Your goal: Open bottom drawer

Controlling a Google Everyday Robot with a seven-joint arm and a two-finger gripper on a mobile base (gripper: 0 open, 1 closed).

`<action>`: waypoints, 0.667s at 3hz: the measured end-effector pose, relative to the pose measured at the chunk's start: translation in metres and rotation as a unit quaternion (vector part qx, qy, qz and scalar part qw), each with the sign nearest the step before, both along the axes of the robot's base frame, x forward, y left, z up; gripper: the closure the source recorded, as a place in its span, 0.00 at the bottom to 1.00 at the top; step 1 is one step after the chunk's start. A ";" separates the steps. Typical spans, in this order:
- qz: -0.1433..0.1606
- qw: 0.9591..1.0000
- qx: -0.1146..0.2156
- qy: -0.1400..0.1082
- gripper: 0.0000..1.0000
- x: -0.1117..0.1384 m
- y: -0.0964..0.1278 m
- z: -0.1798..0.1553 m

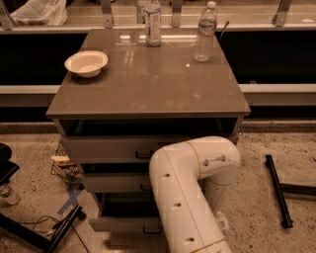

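Gripper out of sight, hidden somewhere past the big white arm (192,197) at the near right. Cannot tell how wide open, or whether holding or touching anything. Only the arm's fat bent elbow in view, right in front of the brown bench (148,89) and covering the right part of all the drawer fronts.

Three drawers under the bench top, counted downward: top drawer (98,147), middle drawer (113,183), bottom drawer (118,223). Bottom drawer lowest down, close to the floor (276,148), just left of the arm. Looks pulled out a little, with a dark gap above its pale front. Small black handle (152,230) peeking out right beside the arm.

On the bench top: one white bowl (86,63) at the left, and two bottles. One bottle with a label (153,20) at the far edge, in the middle. One clear bottle (205,32) to its right, well apart from the bowl.

On the speckled floor: one long black bar (279,190) at the right, one small wire basket (63,168) at the left beside the bench, one blue tape cross (71,197) just nearer than the basket, and one black stand leg (64,226) at the near left.

One white plastic bag (37,11) far away at the top left, on a ledge behind the bench.
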State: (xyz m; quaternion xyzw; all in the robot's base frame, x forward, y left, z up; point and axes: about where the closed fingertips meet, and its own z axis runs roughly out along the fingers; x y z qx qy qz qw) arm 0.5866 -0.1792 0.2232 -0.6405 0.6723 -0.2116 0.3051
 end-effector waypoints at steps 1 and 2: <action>0.012 1.000 -0.020 -0.015 1.00 0.020 0.026 0.000; 0.012 1.000 -0.020 -0.015 1.00 0.020 0.026 0.000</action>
